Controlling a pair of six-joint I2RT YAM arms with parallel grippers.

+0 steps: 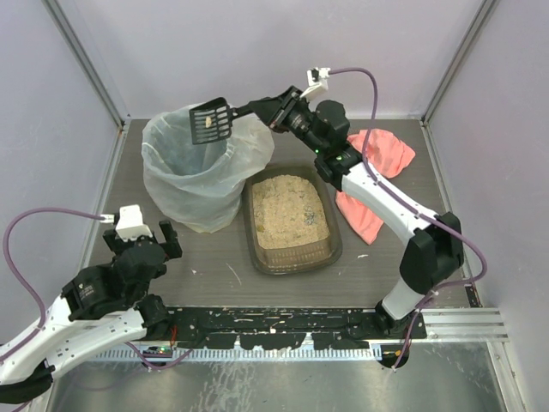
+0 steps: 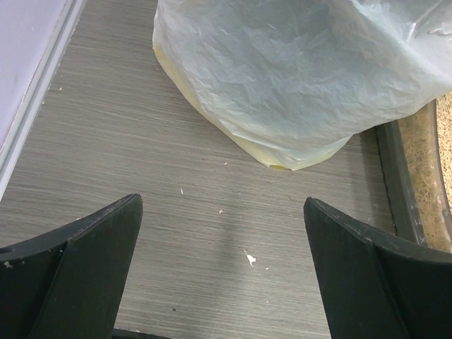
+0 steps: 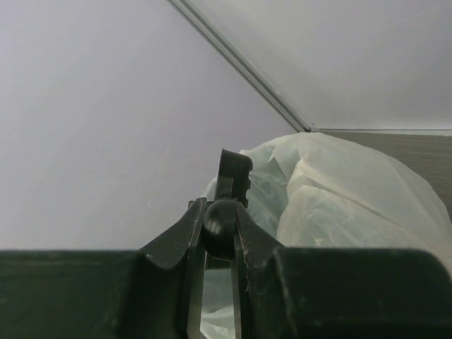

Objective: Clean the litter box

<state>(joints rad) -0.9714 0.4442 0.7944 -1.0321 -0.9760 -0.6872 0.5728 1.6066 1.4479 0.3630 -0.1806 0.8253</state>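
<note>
Right hand [image 1: 257, 109] grips the scoop [image 1: 212, 120] above the bin [image 1: 184, 184]; left hand [image 2: 222, 205] gapes empty; the litter box [image 1: 296, 263] runs lengthwise near-to-far.

Robotics lab: white-panelled enclosure [image 1: 257, 51]

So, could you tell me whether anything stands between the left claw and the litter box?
Partly: the bag-lined bin bulges ahead of the open left claw, beside the litter box; nearer, only bare table intervenes.
</note>
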